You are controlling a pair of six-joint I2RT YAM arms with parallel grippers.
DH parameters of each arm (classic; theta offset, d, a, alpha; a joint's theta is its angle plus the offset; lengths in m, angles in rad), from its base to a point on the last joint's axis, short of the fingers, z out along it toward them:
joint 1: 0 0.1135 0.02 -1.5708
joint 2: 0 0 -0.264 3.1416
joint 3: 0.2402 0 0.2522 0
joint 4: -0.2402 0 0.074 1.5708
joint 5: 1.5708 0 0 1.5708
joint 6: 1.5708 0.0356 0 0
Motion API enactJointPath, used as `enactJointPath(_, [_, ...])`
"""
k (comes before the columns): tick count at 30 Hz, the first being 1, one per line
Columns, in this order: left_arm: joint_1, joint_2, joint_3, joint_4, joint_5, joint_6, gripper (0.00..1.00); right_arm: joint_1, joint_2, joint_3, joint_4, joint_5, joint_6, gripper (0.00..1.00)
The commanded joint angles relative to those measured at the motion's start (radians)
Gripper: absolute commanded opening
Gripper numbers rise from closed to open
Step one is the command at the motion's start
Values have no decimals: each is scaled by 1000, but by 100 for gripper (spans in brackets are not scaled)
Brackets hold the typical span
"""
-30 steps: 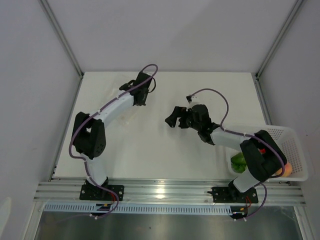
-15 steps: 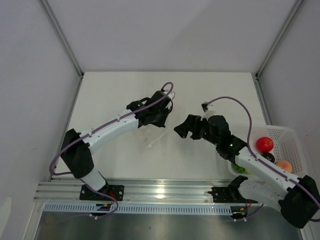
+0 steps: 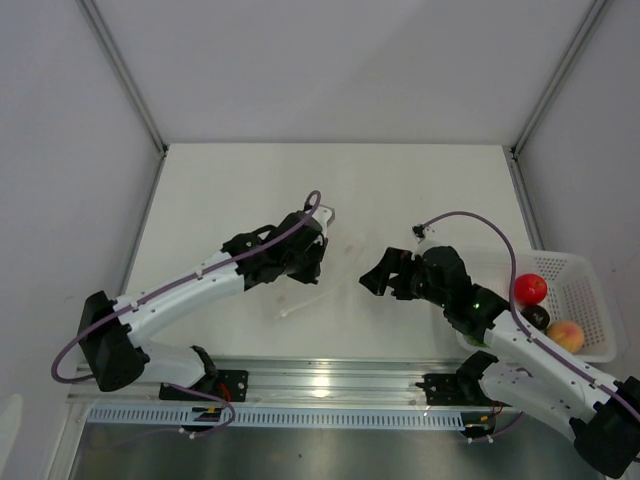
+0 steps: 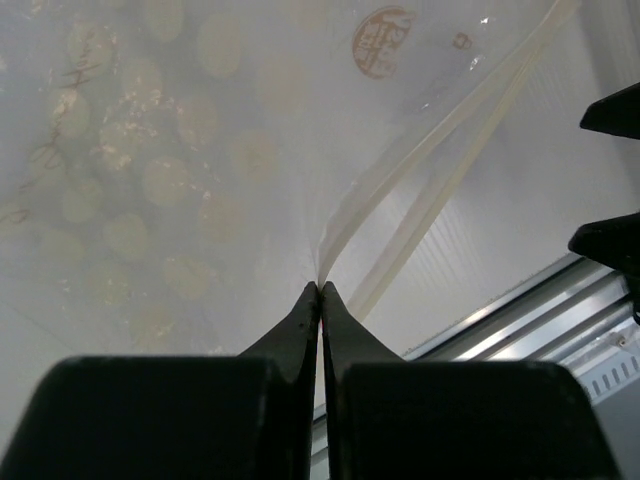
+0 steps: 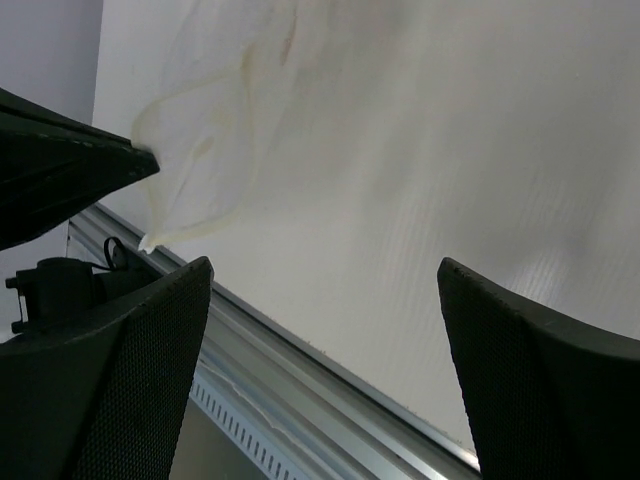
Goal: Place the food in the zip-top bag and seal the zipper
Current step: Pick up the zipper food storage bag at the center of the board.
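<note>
My left gripper (image 4: 321, 289) is shut on the edge of the clear zip-top bag (image 4: 190, 170), lifting it off the table. The zipper (image 4: 440, 150) runs up and right from the closed fingertips, past a round reddish mark (image 4: 383, 30). From above, the left gripper (image 3: 308, 272) holds the bag (image 3: 335, 270) mid-table, the zipper (image 3: 305, 303) hanging toward the near edge. My right gripper (image 3: 375, 275) stands open just right of the bag, holding nothing. Between its wide fingers (image 5: 150, 350) shows bare table; the bag (image 5: 220, 150) lies up left. The food sits in the basket: red one (image 3: 530, 288), peach one (image 3: 567, 333).
A white slotted basket (image 3: 585, 280) stands at the table's right edge, also holding a dark piece (image 3: 540, 316) and a green piece (image 3: 475, 335). The aluminium rail (image 3: 330, 382) runs along the near edge. Grey walls close the left, right and back.
My left arm has swung toward the near edge, carrying the bag with it. The right arm has moved slightly nearer and to the right, its jaws still wide.
</note>
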Motion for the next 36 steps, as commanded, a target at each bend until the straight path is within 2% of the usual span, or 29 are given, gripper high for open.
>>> enactJointPath(1, [-6, -101, -36, 41, 49, -43, 1, 39, -33, -9, -24, 31, 51, 95])
enactJointPath(12, [-43, -119, -85, 110, 62, -91, 1, 205, -47, 8, -41, 214, 95, 94])
enactJointPath(18, [-69, -104, -83, 115, 42, -97, 1, 211, -57, 8, -12, 249, 125, 90])
enactJointPath(25, [-81, -124, -80, 132, 62, -100, 1, 211, 33, 25, 63, 292, 138, 85])
enactJointPath(31, [-101, -153, -108, 170, 82, -104, 1, 215, 113, 33, 137, 301, 171, 74])
enactJointPath(36, [-113, -190, -140, 209, 99, -110, 1, 248, 151, 57, 145, 332, 160, 59])
